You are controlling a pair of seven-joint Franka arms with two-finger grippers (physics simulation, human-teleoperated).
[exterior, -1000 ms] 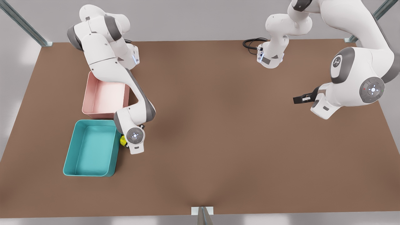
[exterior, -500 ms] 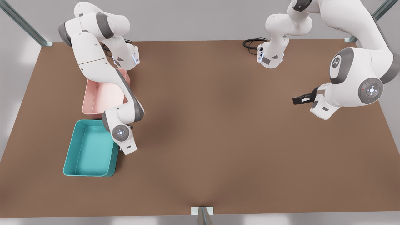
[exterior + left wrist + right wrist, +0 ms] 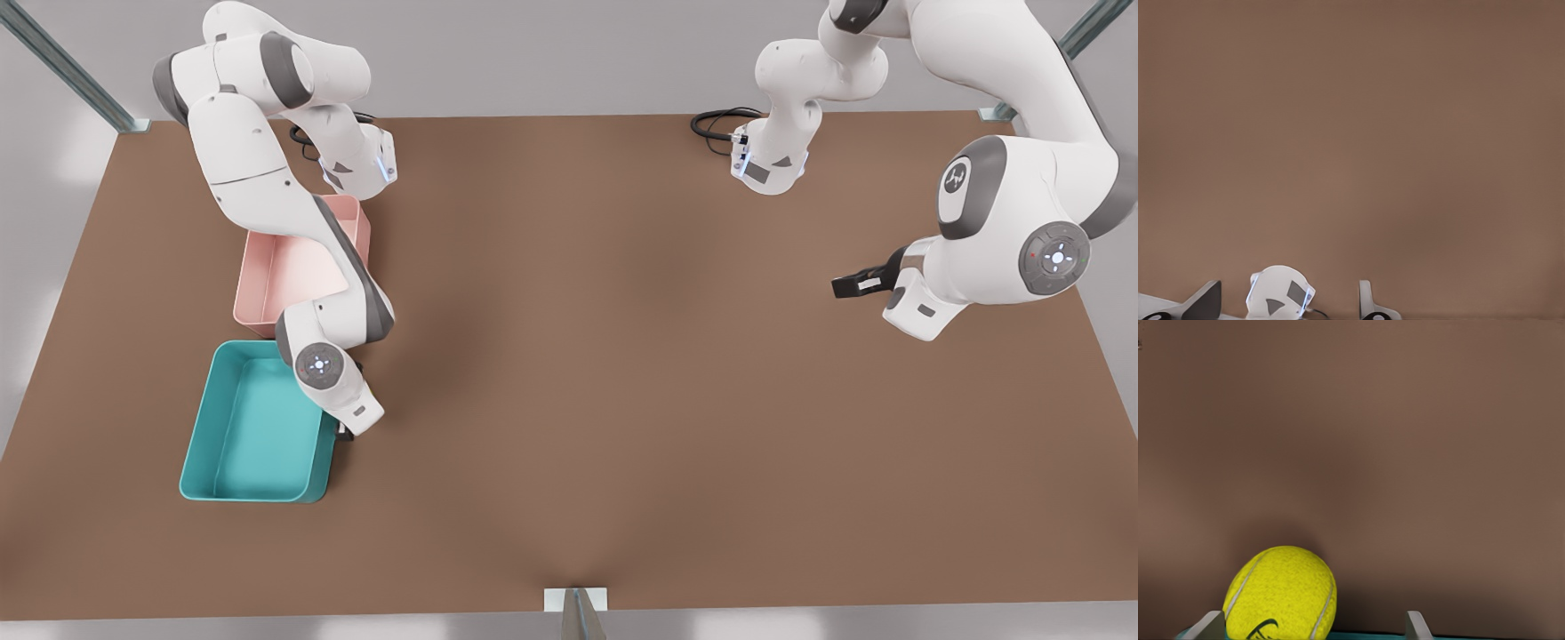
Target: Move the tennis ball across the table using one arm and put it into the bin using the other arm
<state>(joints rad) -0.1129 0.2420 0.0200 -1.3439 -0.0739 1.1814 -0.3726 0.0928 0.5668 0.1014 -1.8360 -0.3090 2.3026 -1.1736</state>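
Right gripper [image 3: 343,435]: we see it at the front view's left, held low over the tabletop [image 3: 622,373] at the near right corner of the bin [image 3: 206,418].
Right gripper's state: in the right wrist view its gripper [image 3: 1315,625] has the fingers spread wider than the ball, so it stands open and we see no clamp on anything.
Tennis ball [image 3: 1281,593]: we find it between the right gripper's fingers, close to one of them and well clear of the other. The brown tabletop lies behind it and a thin strip of the bin's teal edge [image 3: 1365,635] runs just past it. We cannot tell whether the ball rests on the tabletop or touches the bin.
Bin: teal, low-walled, on the tabletop at the front view's left, its inside bare.
Pink tray [image 3: 276,293]: just behind the bin, partly covered by the right arm's links.
Left gripper [image 3: 855,283]: at the front view's right, held above bare tabletop and far from the bin. This arm waits.
Left gripper's state: in the left wrist view its gripper [image 3: 1285,303] shows the fingers apart with nothing between them.
Arm base [image 3: 1280,301]: we see it in the left wrist view, beyond the fingers.
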